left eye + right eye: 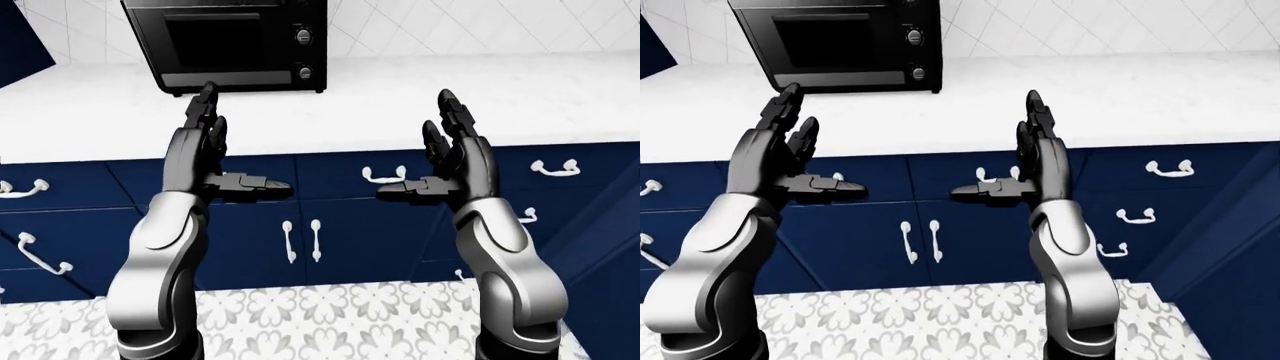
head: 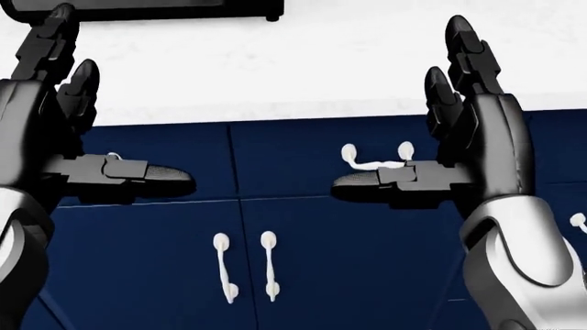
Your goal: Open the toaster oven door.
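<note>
A black toaster oven (image 1: 235, 41) stands on the white counter (image 1: 400, 97) at the top left of the left-eye view, its glass door shut and two knobs (image 1: 303, 35) on its right side. It also shows in the right-eye view (image 1: 845, 41). My left hand (image 1: 215, 139) is raised below the oven, fingers straight up and thumb pointing right, open and empty. My right hand (image 1: 440, 150) is raised to its right, fingers up and thumb pointing left, open and empty. Both hands hang short of the counter's near edge.
Dark blue cabinets (image 1: 340, 225) with white handles (image 1: 300, 240) run under the counter. A white tiled wall (image 1: 470, 26) rises behind it. A patterned floor (image 1: 330, 315) lies below. A blue panel (image 1: 600, 247) stands at the right.
</note>
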